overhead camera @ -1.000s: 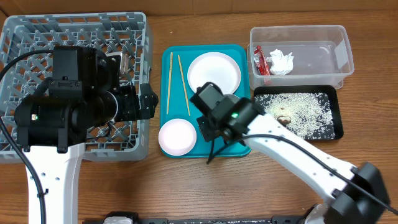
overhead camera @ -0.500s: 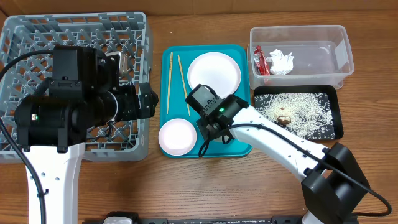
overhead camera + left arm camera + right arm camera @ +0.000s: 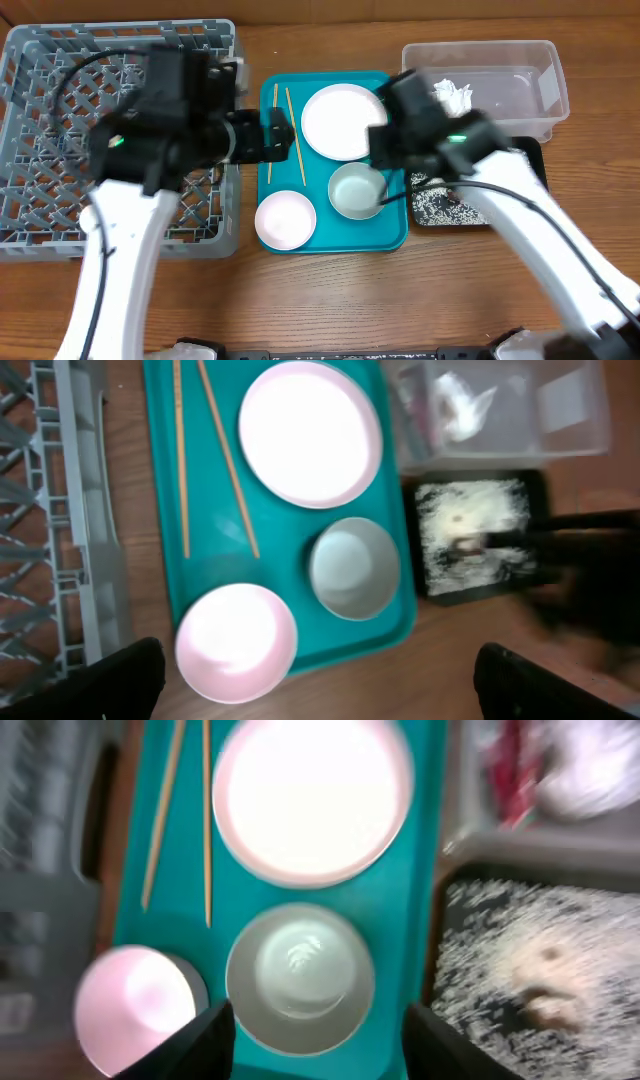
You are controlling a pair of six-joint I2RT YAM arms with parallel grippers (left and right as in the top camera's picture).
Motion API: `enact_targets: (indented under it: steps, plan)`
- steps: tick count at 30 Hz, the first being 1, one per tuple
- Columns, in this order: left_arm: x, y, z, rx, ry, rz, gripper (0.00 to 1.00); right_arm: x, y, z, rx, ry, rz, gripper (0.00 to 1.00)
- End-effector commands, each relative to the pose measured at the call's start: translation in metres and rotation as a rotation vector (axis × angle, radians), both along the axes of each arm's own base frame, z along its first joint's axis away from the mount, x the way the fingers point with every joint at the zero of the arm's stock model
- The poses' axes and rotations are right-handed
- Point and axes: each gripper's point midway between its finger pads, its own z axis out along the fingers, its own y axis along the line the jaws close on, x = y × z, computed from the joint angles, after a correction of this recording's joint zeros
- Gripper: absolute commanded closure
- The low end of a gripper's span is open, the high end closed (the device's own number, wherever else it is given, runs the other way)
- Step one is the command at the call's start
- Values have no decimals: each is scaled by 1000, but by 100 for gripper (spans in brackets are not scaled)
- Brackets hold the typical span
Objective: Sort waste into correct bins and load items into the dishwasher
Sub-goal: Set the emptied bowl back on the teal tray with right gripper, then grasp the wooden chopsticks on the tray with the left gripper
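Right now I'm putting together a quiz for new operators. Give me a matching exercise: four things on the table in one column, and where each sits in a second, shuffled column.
Things
1. chopsticks
2. crumpled tissue
3. rice grains
4. pale green bowl

Places
A. in the black tray
B. on the teal tray, beside the round plate, toward the tray's right edge
C. in the clear tub
D. along the teal tray's left side

Pairs: 1-D, 2-C, 3-A, 4-B
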Motion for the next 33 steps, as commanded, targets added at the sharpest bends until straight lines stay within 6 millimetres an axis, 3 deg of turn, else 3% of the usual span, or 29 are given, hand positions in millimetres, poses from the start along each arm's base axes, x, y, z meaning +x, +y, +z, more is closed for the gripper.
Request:
enact_targets:
  steps: [1, 4, 7, 8, 11, 16, 19, 28, 33]
  plan:
    - [24, 7, -33, 184, 29, 92, 0, -2, -16, 40, 110, -64, -36, 38]
    - [44, 1, -64, 273, 60, 112, 0, 0, -33, 52, 124, -92, -78, 36]
    - [63, -9, -93, 283, 94, 98, 1, -3, -44, 50, 115, -77, -102, 36]
    - [69, -9, -103, 302, 102, 100, 14, -5, -45, 48, 110, -64, -104, 36]
    - [82, -6, -134, 289, 171, 184, 21, -10, -47, 43, 96, -36, -105, 36]
    - [93, -14, -185, 172, 326, 292, 43, -12, -48, 42, 91, -25, -106, 36]
    - [99, -16, -208, 171, 354, 290, 49, -12, -48, 42, 92, -25, -106, 36]
    - [105, -17, -260, 196, 427, 332, 47, -11, -47, 42, 94, -31, -106, 36]
    - [114, -18, -266, 188, 401, 334, 52, -11, -48, 42, 94, -31, -106, 36]
